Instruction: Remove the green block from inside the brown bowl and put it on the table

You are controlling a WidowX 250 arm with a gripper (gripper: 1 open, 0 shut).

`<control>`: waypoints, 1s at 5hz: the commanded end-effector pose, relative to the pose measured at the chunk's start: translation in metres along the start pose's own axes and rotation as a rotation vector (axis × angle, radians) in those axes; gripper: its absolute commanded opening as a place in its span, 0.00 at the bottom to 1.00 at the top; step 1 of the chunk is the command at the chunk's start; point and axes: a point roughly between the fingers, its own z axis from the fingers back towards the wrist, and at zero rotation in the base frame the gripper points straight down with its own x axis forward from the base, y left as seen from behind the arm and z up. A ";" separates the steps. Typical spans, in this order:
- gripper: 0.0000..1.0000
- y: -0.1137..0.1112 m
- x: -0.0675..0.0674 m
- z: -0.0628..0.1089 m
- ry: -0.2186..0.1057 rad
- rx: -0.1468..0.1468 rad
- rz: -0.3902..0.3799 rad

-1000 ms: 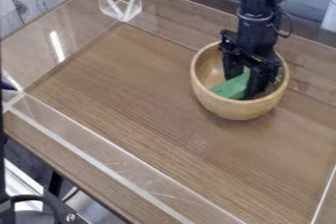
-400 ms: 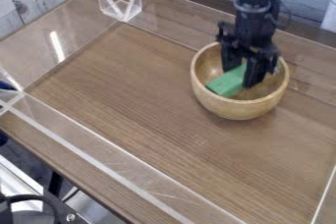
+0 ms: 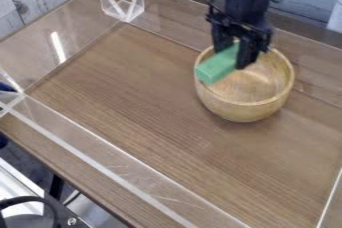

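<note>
The gripper (image 3: 233,54) is clamping the green block (image 3: 217,66) over the brown bowl's (image 3: 247,104) left rim; the block's upper end is hiding between the jaws.

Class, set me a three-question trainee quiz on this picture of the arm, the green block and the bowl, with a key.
1. True or false: the green block lies flat on the bottom of the brown bowl.
2. What grips the block? A) the gripper B) nothing C) a person's hand
3. Fill in: the block hangs over the bowl's ____ rim, as the camera sees it.

Key: 1 false, it is lifted and tilted, above the rim. 2 A. 3 left, with the table beside it.
</note>
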 end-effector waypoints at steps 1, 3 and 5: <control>0.00 0.030 -0.008 0.022 -0.054 0.032 0.054; 0.00 0.067 -0.045 0.005 -0.005 0.038 0.116; 0.00 0.062 -0.073 -0.023 0.059 0.023 0.091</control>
